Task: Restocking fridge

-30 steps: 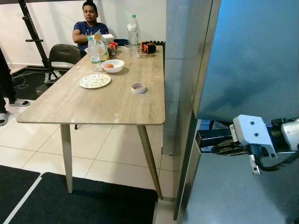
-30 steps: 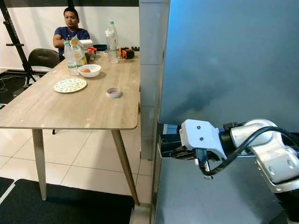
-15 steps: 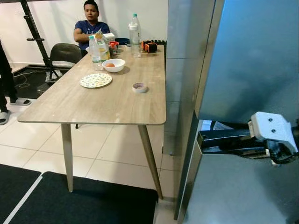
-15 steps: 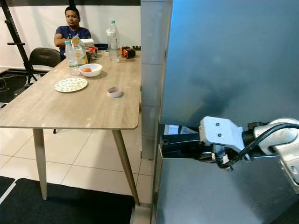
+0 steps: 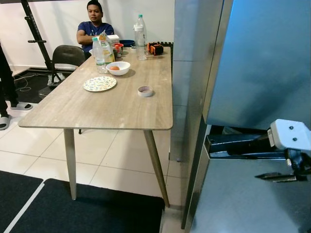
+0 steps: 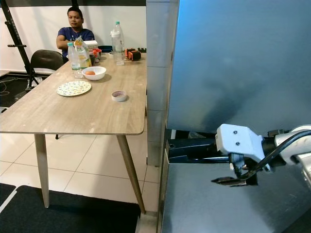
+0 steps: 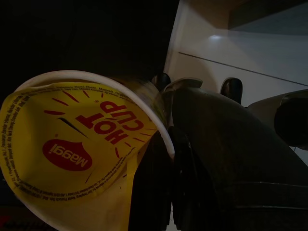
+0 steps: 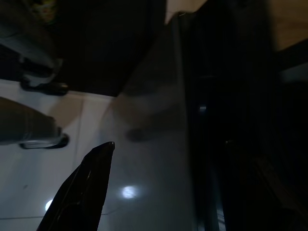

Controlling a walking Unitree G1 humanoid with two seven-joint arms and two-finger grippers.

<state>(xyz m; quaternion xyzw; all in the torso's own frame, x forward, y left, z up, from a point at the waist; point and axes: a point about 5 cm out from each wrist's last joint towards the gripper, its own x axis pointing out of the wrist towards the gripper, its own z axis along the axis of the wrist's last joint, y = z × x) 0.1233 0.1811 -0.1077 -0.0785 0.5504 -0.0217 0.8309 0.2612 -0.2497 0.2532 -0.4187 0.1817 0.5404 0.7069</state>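
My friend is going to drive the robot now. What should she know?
Left gripper: shut on a Maggi noodle cup.
Right gripper: in front of the lower fridge door, by the dark gap under the upper door; one finger is visible, holding nothing.
On the table: bottles, a bowl, a plate.
Done: cup picked up.
Left: open the fridge, put the cup inside.

A long light-wood table on slanted legs (image 5: 116,104) stands on pale glossy floor tiles (image 5: 112,155), with a black mat (image 5: 73,208) in front of it. A dark padded chair (image 5: 65,56) sits at its far left corner before a white wall (image 5: 53,19). A grey tiled pillar (image 5: 187,73) rises just beside the table's right edge.
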